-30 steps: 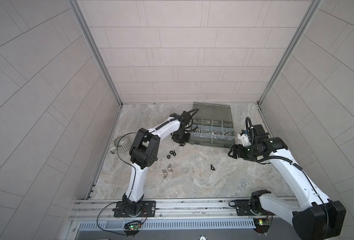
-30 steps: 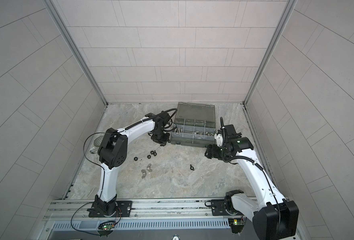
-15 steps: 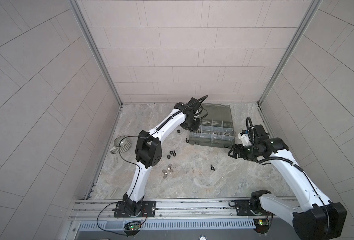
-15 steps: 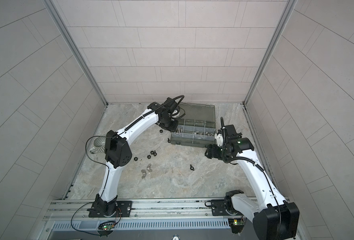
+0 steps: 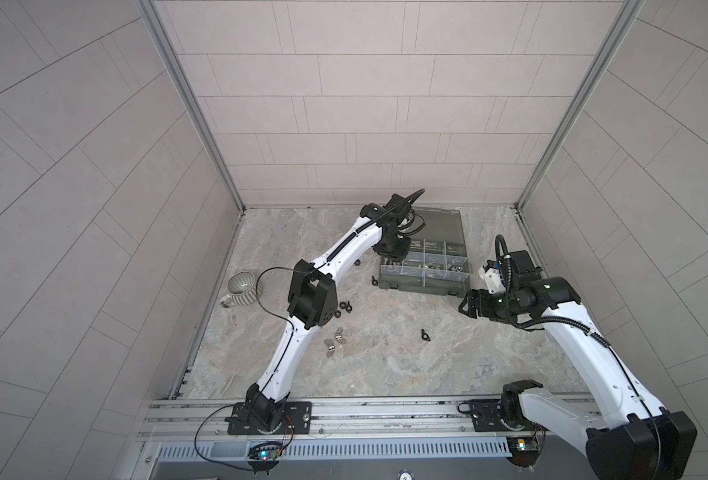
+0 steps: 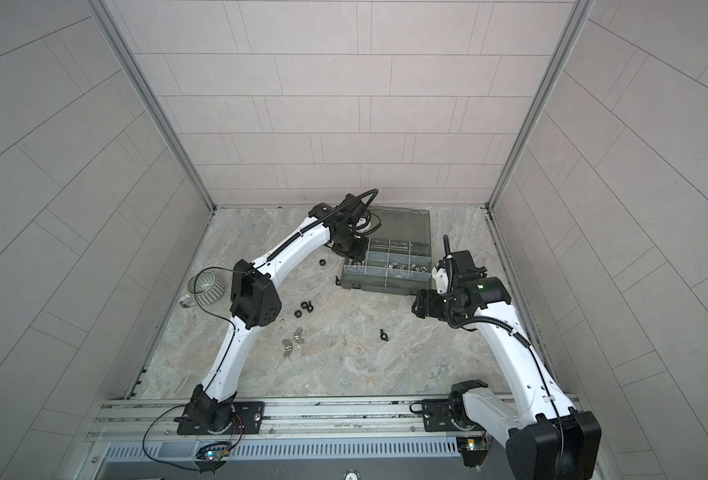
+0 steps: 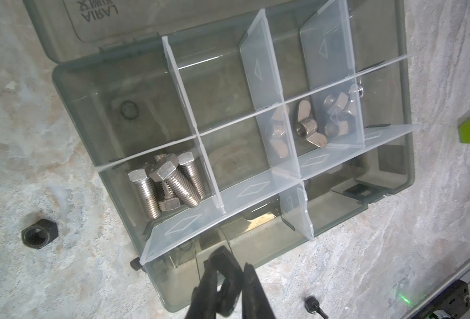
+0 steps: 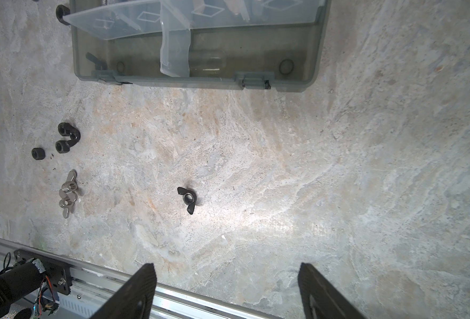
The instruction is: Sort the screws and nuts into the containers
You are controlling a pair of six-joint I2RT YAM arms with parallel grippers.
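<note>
While the left gripper [image 7: 228,287] is hanging over the near wall of the organizer box [image 7: 71,91], its fingers are pinching shut on a small black piece. I am taking it for a black nut [image 7: 225,269], though the wrist view is blurring it. Trouble is lying in the release. The fingers are sitting above the box's outer wall, so a drop here is risking a bounce off the rim onto the table [image 8: 311,165]. It is also risking a skip over a clear divider into the compartment where the screws [image 7: 167,185] are lying heaped. Silver wing nuts [image 7: 305,129] are lying two compartments along. More nuts are lying loose on the table, among them a black wing nut [image 8: 188,198]. The left arm is reaching far out, elbow raised, wrist bending down over the box's left end in both top views. The right gripper [image 8: 227,266] is hovering above the table near the box's front right corner, fingers spread wide and holding nothing.
</note>
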